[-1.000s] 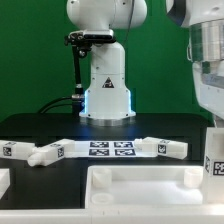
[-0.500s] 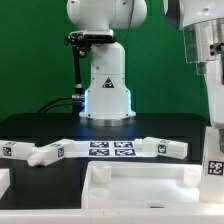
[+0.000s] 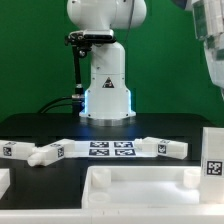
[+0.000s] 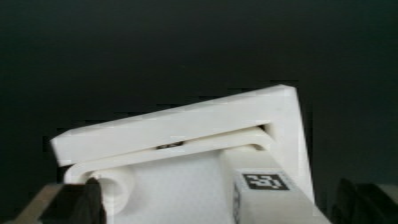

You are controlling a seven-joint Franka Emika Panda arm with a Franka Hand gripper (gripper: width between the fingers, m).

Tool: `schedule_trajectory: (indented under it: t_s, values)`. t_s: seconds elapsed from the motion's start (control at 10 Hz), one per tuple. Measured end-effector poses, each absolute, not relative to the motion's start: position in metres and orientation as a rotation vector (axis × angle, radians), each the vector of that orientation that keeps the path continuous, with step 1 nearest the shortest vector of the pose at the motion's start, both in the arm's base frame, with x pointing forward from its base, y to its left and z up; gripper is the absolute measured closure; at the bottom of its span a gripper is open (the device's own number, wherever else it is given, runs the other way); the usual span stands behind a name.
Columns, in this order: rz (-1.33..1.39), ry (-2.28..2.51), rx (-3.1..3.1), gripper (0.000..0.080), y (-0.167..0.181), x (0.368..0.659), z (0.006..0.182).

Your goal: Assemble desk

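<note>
The desk's white rimmed tabletop [image 3: 140, 188] lies at the front of the black table. A white desk leg with a tag [image 3: 212, 160] is upright at the exterior view's right edge, over the tabletop's right end. In the wrist view my gripper [image 4: 210, 205] is open above this leg [image 4: 196, 185], with dark fingers [image 4: 80, 200] on either side. The leg's far end is at a corner of the tabletop [image 4: 178, 125]; I cannot tell whether they touch. More legs lie on the table at the exterior view's left [image 3: 35, 152] and right [image 3: 160, 147].
The marker board [image 3: 110, 149] lies between the loose legs. The robot base [image 3: 105, 85] stands behind it. The arm [image 3: 210, 40] comes down at the exterior view's upper right. A white piece [image 3: 5, 182] sits at the front left edge.
The arm has moved up a little, and the upright leg is still at the exterior view's right edge. The tabletop and the loose legs have not moved.
</note>
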State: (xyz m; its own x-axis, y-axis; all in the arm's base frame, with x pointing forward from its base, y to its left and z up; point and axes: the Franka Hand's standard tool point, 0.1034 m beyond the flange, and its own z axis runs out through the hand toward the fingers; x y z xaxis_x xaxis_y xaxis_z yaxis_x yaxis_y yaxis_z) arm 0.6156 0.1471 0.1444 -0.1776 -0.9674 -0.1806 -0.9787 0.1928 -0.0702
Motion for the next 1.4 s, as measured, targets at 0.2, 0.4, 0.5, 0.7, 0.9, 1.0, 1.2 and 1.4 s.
schedule_trajectory:
  t_s: [0.2, 0.4, 0.5, 0.7, 0.9, 1.0, 1.2, 1.4]
  values:
    - [0.09, 2.282, -1.887, 0.0151, 0.146, 0.615, 0.139]
    - [0.09, 2.28, -1.89, 0.015, 0.147, 0.615, 0.139]
    - [0.086, 2.242, -1.934, 0.015, 0.147, 0.615, 0.139]
    - [0.095, 2.049, -2.159, 0.015, 0.153, 0.589, 0.136]
    - [0.085, 1.849, -2.378, 0.015, 0.153, 0.563, 0.132]
    - [0.076, 1.755, -2.448, 0.015, 0.153, 0.564, 0.132]
    - [0.065, 1.595, -2.554, 0.015, 0.152, 0.563, 0.13]
    - [0.027, 1.391, -2.65, 0.015, 0.137, 0.558, 0.12]
